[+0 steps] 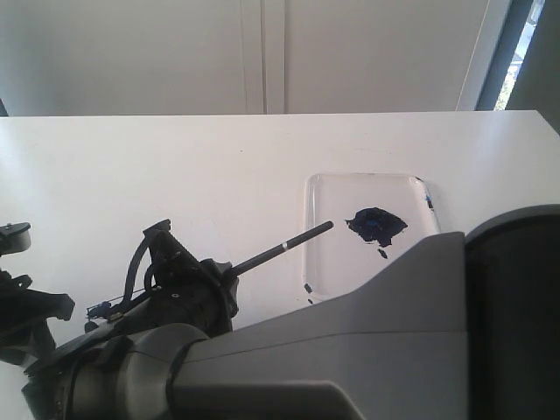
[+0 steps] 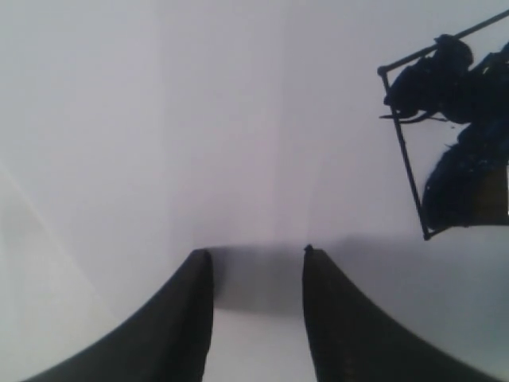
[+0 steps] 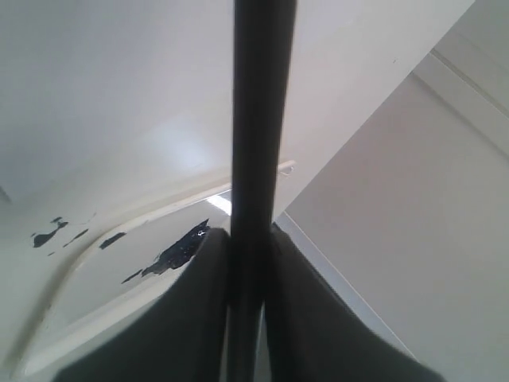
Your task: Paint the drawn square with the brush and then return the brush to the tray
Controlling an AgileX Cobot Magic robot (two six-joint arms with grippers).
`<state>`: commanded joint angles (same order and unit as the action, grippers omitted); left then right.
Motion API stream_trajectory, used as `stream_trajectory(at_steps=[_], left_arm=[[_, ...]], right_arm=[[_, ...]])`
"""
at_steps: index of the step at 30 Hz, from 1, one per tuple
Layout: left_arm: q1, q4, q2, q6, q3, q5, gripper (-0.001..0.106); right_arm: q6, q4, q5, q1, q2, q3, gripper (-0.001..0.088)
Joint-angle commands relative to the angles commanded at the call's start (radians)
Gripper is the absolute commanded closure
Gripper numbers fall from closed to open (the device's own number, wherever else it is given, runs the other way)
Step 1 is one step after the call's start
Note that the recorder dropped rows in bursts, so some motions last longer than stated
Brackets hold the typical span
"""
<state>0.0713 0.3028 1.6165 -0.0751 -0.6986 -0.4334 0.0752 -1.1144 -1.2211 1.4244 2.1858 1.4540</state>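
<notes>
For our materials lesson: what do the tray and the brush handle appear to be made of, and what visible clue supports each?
The tray: probably clear plastic, glossy; the white table shows through it and its rounded rim catches light. The brush handle: black and smooth, with a pale band; painted wood or plastic, the pictures cannot settle which.

brush (image 1: 284, 247) held aslant | square (image 2: 457, 131) partly smeared dark | tray (image 1: 350, 194) flat, paint-blobbed

White table (image 1: 175, 157), pale panelled wall (image 1: 131, 52) behind, narrow window (image 1: 523, 44) at right, soft daylight
</notes>
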Motion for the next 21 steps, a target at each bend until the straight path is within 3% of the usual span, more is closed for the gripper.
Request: stream_trajectory(at_steps=[7, 21], left_arm=[[0.0, -0.083, 0.0, 0.089, -0.002, 0.011, 0.062], [0.0, -0.083, 0.0, 0.098, -0.002, 0.015, 0.062]], right_arm=[[0.0, 0.0, 0.0, 0.0, 0.0, 0.0, 0.0868], [-0.029, 0.041, 0.0, -0.026, -0.02, -0.002, 0.0868]])
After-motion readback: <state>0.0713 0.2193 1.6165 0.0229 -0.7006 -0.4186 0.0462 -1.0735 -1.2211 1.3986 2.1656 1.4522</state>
